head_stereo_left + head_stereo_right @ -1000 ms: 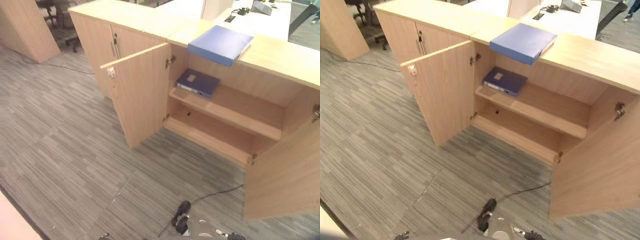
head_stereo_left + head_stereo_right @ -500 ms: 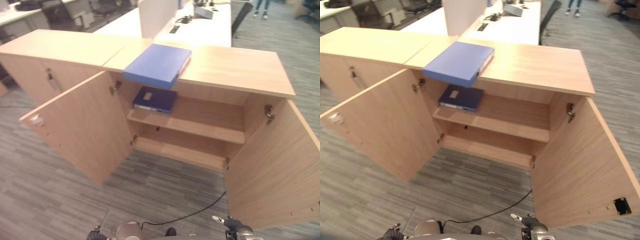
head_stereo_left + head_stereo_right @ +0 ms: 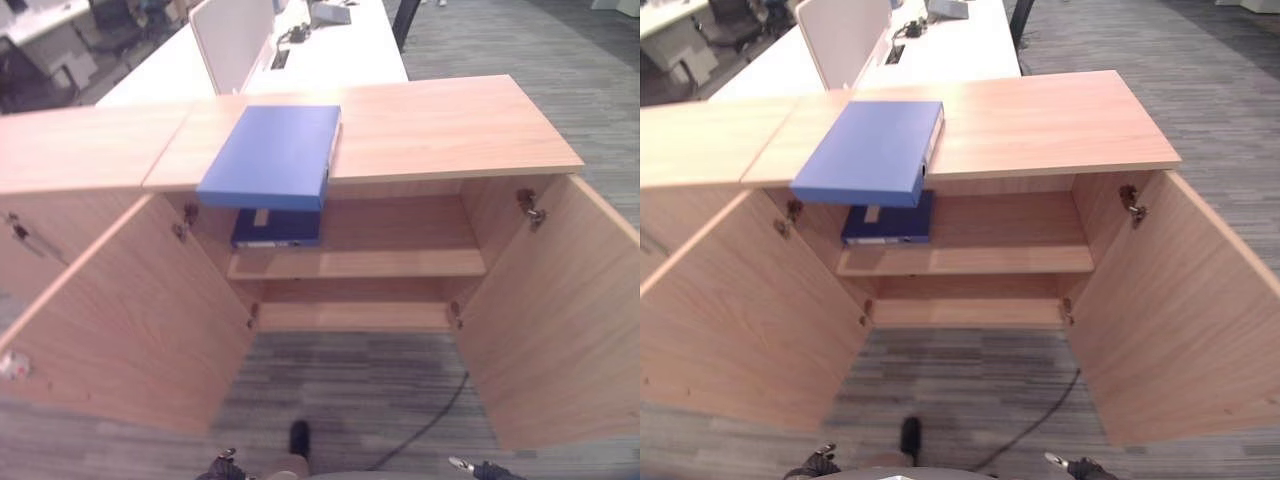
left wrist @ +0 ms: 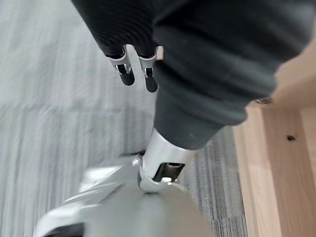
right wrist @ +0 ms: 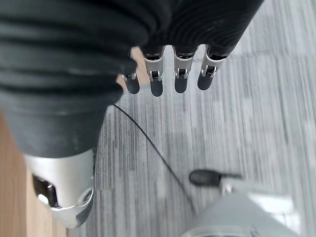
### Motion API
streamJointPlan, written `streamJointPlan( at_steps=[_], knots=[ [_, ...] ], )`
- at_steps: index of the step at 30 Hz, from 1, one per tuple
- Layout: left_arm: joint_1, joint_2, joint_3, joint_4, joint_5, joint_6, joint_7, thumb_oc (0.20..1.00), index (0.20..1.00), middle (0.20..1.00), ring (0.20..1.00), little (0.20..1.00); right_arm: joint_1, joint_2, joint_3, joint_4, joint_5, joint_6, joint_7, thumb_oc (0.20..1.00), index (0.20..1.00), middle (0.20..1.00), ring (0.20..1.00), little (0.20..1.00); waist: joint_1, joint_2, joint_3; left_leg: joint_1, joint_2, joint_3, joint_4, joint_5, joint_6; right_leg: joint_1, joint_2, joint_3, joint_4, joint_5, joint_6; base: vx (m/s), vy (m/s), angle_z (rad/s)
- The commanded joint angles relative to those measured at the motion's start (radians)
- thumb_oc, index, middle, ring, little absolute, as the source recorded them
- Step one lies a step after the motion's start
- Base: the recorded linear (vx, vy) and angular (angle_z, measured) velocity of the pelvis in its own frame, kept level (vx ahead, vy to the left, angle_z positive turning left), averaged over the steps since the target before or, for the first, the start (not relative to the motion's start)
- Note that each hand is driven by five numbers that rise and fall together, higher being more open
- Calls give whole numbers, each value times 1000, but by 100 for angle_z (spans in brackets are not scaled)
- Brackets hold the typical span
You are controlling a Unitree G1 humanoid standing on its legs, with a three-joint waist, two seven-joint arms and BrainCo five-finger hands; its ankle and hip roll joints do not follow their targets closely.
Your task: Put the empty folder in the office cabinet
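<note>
Two blue folders are in sight: the lighter blue folder (image 3: 274, 155) lies flat on the cabinet top (image 3: 440, 125), its near edge overhanging the front, and a darker folder (image 3: 276, 227) already rests on the upper shelf (image 3: 380, 264) just beneath it. Both cabinet doors (image 3: 545, 310) stand wide open. The left robot hand (image 4: 132, 69) and the right robot hand (image 5: 168, 74) hang low over the carpet, fingers relaxed and holding nothing. Judging from this, the reach comes next: both hands should rise to the overhanging edge, grip it from either side, and keep it level so it clears the top panel before sliding onto free shelf space.
</note>
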Motion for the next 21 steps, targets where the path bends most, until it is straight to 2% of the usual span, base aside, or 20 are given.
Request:
streamJointPlan(
  at_steps=[1, 3, 4, 7, 10, 11, 13, 15, 16, 18, 19, 21],
  knots=[
    [-17, -19, -17, -56, 20, -43, -28, 1000, 1000, 1000, 1000, 1000, -43, -1, -11, 11, -35, -2, -1, 1000, 1000, 1000, 1000, 1000, 32, -41, -28, -42, -35, -12, 4, -84, 8, -47, -184, -27, -10, 71, 128, 101, 243, -16],
    [-4, 0, -14, -158, -26, -49, -43, 1000, 1000, 1000, 1000, 1000, -50, 9, -20, -3, -21, -2, 2, 1000, 1000, 1000, 1000, 1000, 32, -39, -26, -19, -66, 17, 4, -115, 29, -68, -222, -21, 18, 93, 147, 88, 241, -33],
    [-3, 1, -15, -159, -27, -49, -43, 1000, 1000, 1000, 1000, 1000, -50, 9, -20, -3, -21, -2, 2, 1000, 1000, 1000, 1000, 1000, 33, -39, -27, -18, -66, 18, 4, -115, 30, -69, -222, -20, 19, 93, 147, 71, 203, -41],
    [35, 29, -1, -322, -89, -49, -59, 1000, 1000, 1000, 1000, 1000, -48, 22, -38, -24, 8, -6, 2, 1000, 1000, 1000, 1000, 1000, 35, -38, -26, -2, -86, 33, 4, -134, 46, -77, -247, -31, 37, 113, 160, 65, 153, -30],
    [106, 71, 38, -599, -157, -52, -64, 1000, 1000, 1000, 1000, 1000, -41, 42, -73, -49, 61, -8, -1, 1000, 1000, 1000, 1000, 1000, 43, -38, -28, 7, -113, 32, 4, -152, 63, -83, -274, -45, 58, 149, 173, 59, 131, -1],
    [109, 72, 38, -603, -158, -50, -64, 1000, 1000, 1000, 1000, 1000, -40, 42, -73, -50, 61, -8, -1, 1000, 1000, 1000, 1000, 1000, 43, -39, -28, 8, -113, 32, 4, -153, 63, -83, -274, -45, 58, 148, 174, 30, 70, -1],
    [154, 93, 68, -754, -204, -49, -74, 1000, 1000, 1000, 1000, 1000, -32, 49, -91, -63, 81, -9, -3, 1000, 1000, 1000, 1000, 1000, 50, -38, -24, 16, -129, 30, 4, -160, 75, -99, -292, -48, 111, 170, 175, 35, 105, 0],
    [193, 108, 101, -870, -230, -47, -75, 1000, 1000, 1000, 1000, 1000, -32, 56, -108, -61, 101, -7, -4, 1000, 1000, 1000, 1000, 1000, 59, -33, -10, 31, -143, 28, 4, -169, 86, -124, -324, -61, 200, 214, 171, 44, 127, -4],
    [222, 102, 136, -958, -259, -45, -66, 1000, 1000, 1000, 1000, 1000, -39, 66, -117, -51, 117, -1, -8, 1000, 1000, 1000, 1000, 1000, 68, -36, 3, 45, -142, 29, 4, -185, 86, -154, -336, -80, 254, 222, 155, 50, 69, -5],
    [234, 92, 178, -1029, -292, -55, -39, 1000, 1000, 1000, 1000, 1000, -50, 77, -120, -53, 147, -1, -12, 1000, 1000, 1000, 1000, 1000, 70, -34, 17, 42, -125, 31, 4, -187, 81, -201, -287, -105, 239, 184, 133, 27, -15, -2],
    [235, 92, 178, -1030, -292, -54, -39, 1000, 1000, 1000, 1000, 1000, -50, 77, -119, -53, 147, -1, -12, 1000, 1000, 1000, 1000, 1000, 69, -33, 16, 42, -124, 30, 4, -187, 81, -202, -286, -106, 239, 184, 132, -8, -63, -7],
    [250, 93, 207, -1093, -286, -47, 4, 1000, 1000, 1000, 1000, 1000, -49, 81, -132, -47, 191, 2, -13, 1000, 1000, 1000, 1000, 1000, 64, -41, 34, 33, -113, 27, 4, -177, 76, -227, -189, -114, 172, 135, 114, -8, -128, -3]
  ],
)
